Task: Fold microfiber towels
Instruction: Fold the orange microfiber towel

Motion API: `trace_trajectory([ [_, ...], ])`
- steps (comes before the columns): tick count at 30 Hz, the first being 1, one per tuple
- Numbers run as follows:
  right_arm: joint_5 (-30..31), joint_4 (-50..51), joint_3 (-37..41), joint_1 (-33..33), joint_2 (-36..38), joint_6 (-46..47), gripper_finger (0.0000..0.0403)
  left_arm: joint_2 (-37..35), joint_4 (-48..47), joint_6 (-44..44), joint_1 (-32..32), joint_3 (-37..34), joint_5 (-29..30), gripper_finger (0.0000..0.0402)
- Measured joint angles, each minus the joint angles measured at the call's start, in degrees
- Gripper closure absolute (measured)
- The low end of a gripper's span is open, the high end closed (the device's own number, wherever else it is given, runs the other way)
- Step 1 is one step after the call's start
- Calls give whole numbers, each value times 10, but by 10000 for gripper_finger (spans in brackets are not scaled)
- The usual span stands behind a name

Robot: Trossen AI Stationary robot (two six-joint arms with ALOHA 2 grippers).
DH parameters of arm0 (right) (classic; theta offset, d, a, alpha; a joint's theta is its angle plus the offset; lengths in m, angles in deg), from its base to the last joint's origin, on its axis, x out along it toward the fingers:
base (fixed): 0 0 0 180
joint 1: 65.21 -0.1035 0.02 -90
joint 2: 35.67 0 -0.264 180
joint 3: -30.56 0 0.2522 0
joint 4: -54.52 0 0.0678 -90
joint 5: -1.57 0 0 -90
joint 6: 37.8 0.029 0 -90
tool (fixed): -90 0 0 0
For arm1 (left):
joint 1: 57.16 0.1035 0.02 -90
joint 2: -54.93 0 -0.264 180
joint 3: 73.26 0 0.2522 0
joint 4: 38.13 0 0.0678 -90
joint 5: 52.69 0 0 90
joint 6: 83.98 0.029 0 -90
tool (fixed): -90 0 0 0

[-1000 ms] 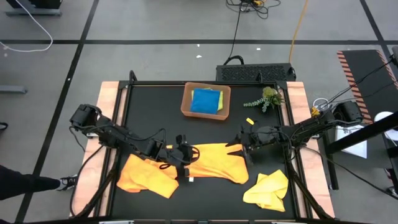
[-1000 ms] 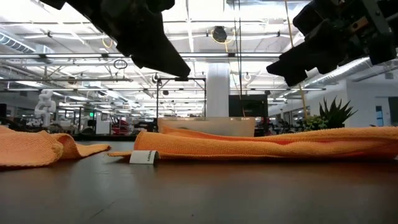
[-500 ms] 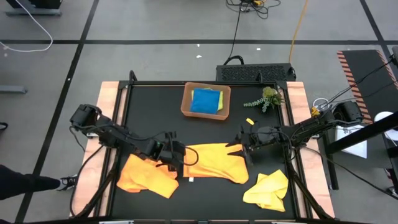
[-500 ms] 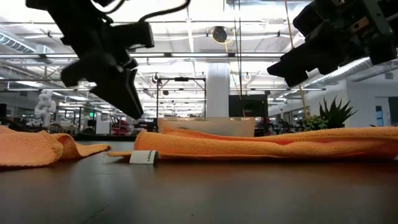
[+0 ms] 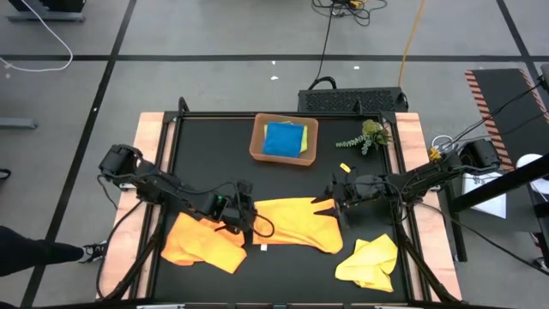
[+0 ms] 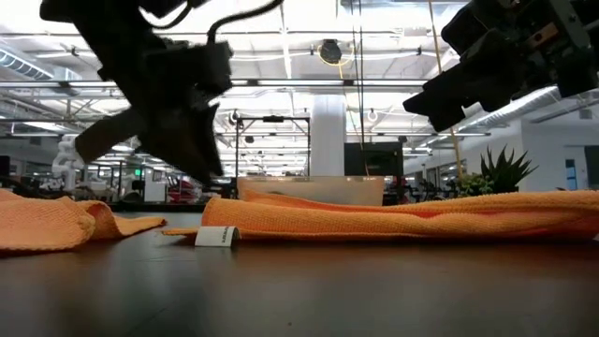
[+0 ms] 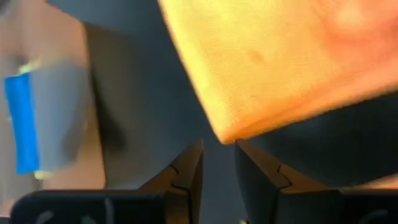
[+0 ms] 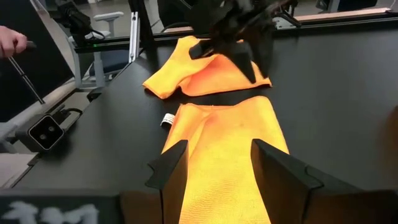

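Down at the table's near edge, a crumpled yellow microfiber towel (image 5: 369, 260) sits at the right corner, and a rumpled orange microfiber towel (image 5: 204, 242) lies bunched at the left. Between them, a second orange microfiber towel (image 5: 296, 223), folded into a long band, stretches across the black table top (image 5: 283, 176). A small white label (image 6: 217, 236) sticks out at its near left corner; whatever is printed on it is too small to read.

Left gripper (image 5: 244, 220) hovers right at that band's left end, fingers (image 7: 186, 177) a narrow gap apart with nothing between them, the cloth's corner just ahead of the tips. Over on the right, the right gripper (image 5: 328, 204) hangs above the band's right end, fingers (image 8: 171, 171) spread wide and empty, the orange cloth lying below.

Further back, a shallow brown rectangular tray (image 5: 258, 142) holds a folded blue microfiber towel (image 5: 283, 139) resting on a lime green one (image 5: 304, 142). A small green plant sprig (image 5: 367, 136) lies beside the tray to the right, and a tiny yellow scrap (image 5: 345, 167) sits nearer the right arm.

Beyond the table's far edge, a black box (image 5: 352, 100) with a cable rests on the grey floor. A person's hand (image 8: 11, 43) shows at the edge of the right wrist view.
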Motion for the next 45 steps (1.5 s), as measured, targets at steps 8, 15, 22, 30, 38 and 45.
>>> trace_trajectory([
  [8, 10, 3, 0, 0, 0, 3, 234, 53, 54, 60, -3, -2, 24, 309],
  [15, 11, 1, 0, 0, 0, 3, 234, 81, 72, 88, -5, -1, 29, 309],
  [22, 11, -2, 0, 0, 0, 2, 234, 81, 68, 50, -7, -2, 43, 309],
  [30, 11, -3, 0, 0, 0, 0, 234, 79, 57, -33, 20, -2, 21, 392],
  [38, 10, -2, 0, 0, 0, 2, 234, 78, 66, -102, 80, -2, -78, 399],
  [45, 9, -2, 0, -3, 0, 10, 234, 63, 92, -134, 139, -2, -223, 400],
])
